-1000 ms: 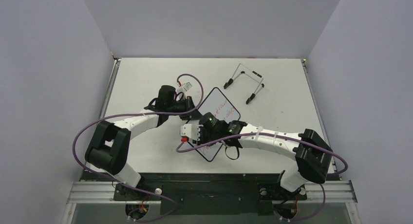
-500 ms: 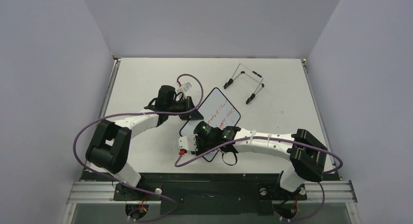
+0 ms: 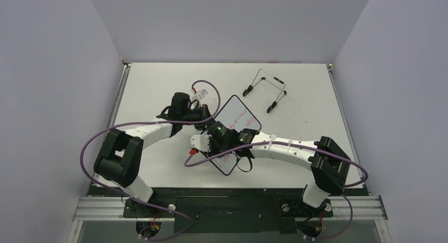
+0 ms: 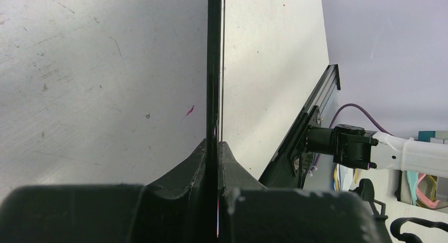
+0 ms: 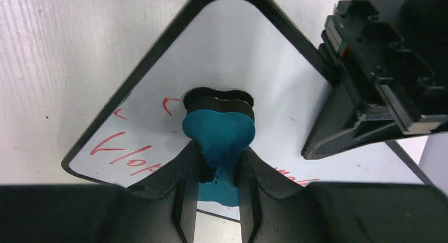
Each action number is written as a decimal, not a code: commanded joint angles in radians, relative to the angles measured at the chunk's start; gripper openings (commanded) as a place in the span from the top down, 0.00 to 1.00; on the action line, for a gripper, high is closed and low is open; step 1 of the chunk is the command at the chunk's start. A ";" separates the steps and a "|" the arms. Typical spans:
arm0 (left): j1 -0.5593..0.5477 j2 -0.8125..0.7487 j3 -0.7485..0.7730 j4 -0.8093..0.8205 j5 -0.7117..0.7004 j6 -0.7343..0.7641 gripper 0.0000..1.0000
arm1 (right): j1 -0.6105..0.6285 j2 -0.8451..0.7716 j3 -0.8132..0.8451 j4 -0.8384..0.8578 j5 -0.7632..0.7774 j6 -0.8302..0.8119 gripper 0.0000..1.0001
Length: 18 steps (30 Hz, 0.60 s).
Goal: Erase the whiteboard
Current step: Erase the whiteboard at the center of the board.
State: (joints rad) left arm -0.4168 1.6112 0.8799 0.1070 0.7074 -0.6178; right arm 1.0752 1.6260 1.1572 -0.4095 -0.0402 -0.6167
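The whiteboard (image 3: pixel 239 115) lies tilted like a diamond at the table's middle, with red handwriting on it. My left gripper (image 3: pixel 206 121) is shut on its left rim; in the left wrist view the board (image 4: pixel 214 68) shows edge-on between the closed fingers (image 4: pixel 232 161). My right gripper (image 3: pixel 224 142) hovers over the board's middle, shut on the small blue eraser (image 5: pixel 219 128), which presses on the whiteboard (image 5: pixel 232 53) near its corner. Red writing (image 5: pixel 119 150) remains left of the eraser and more shows to its right.
The thin wire easel stand (image 3: pixel 267 88) lies on the table behind and to the right of the board. The left gripper's black body (image 5: pixel 370 90) sits close to the right of the eraser. Purple cables loop beside both arms.
My right gripper with the eraser slid toward the near-left corner of the board, then back up toward the middle. The left gripper and the board have stayed put.
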 commanded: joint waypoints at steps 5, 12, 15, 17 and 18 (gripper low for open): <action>-0.005 -0.007 0.036 0.067 0.071 -0.006 1.00 | 0.069 0.021 -0.124 -0.047 0.005 -0.068 1.00; -0.005 -0.002 0.040 0.069 0.073 -0.005 1.00 | 0.070 -0.010 -0.146 -0.017 0.078 -0.067 1.00; -0.005 -0.002 0.033 0.071 0.075 -0.006 1.00 | 0.065 -0.011 -0.088 0.047 0.111 -0.019 1.00; -0.005 0.000 0.031 0.071 0.077 -0.005 1.00 | 0.066 -0.006 -0.049 0.070 0.120 0.002 1.00; -0.005 0.001 0.031 0.071 0.077 -0.005 1.00 | 0.068 -0.002 -0.021 0.074 0.126 0.013 1.00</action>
State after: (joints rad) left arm -0.4122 1.6199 0.8799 0.1154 0.7235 -0.6167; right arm 1.1427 1.6039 1.0424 -0.4160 0.0189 -0.6548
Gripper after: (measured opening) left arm 0.033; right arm 0.243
